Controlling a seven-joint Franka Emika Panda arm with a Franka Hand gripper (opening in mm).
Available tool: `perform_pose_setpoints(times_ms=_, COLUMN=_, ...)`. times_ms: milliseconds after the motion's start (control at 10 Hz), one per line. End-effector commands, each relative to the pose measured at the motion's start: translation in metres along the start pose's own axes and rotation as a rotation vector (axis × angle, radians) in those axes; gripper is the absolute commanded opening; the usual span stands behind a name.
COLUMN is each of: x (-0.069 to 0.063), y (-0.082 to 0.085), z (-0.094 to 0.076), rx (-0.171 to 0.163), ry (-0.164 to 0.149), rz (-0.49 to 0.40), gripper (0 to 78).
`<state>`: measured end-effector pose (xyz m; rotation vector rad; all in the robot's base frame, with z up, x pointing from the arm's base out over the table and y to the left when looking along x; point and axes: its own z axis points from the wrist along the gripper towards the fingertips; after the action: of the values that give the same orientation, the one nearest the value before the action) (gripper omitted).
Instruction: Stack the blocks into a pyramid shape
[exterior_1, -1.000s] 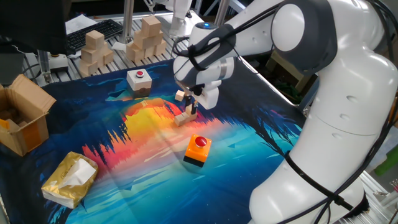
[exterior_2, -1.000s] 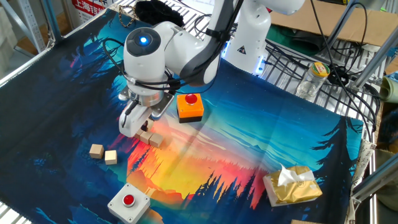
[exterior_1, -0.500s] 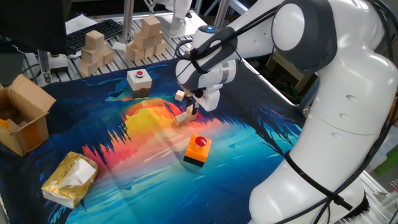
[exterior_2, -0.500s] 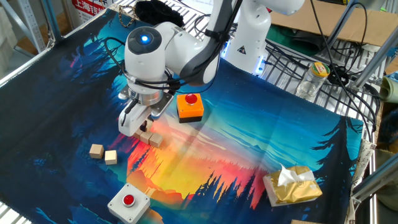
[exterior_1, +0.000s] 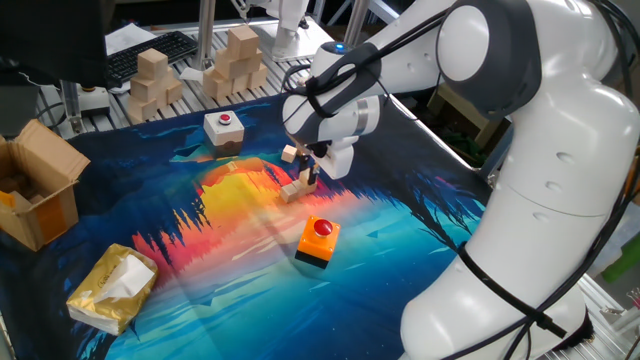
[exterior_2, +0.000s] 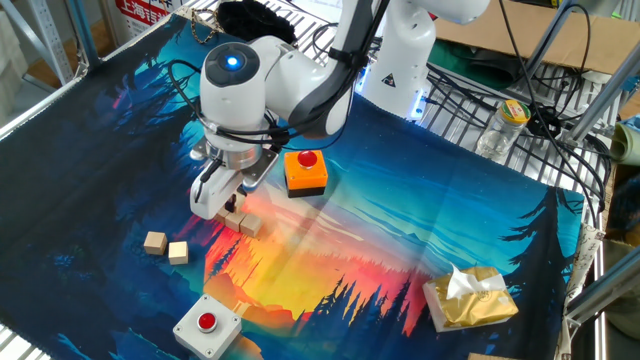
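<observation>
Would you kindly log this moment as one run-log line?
phase: stacking | claw: low over block cluster, state unclear | loose blocks: two on mat, apart from cluster | pyramid: not yet built

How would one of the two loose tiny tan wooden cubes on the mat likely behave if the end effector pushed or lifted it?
The tiny light-tan wooden cube looks rigid and flat-faced, so it should slide, not roll. Being so small, it is probably light and may twist if nudged off-centre. Its neighbouring tan cube sits close, so a push could knock it.
</observation>
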<state>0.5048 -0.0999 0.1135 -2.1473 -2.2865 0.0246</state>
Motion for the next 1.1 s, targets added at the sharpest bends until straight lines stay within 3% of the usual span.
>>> perform_pose_setpoints(times_ms=100, x=0.002, y=0.001, z=0.001, rx=-0.01, ry=0.003, rz=-0.003, gripper=1.1)
perform_pose_setpoints(times_ms=200, x=0.006, y=0.003, z=0.006, rx=-0.012, ry=-0.01, rz=-0.012, gripper=1.1)
perform_pose_setpoints(times_ms=1100, x=0.017, y=0.004, z=0.007, rx=-0.018, ry=0.013, rz=-0.021, gripper=1.1)
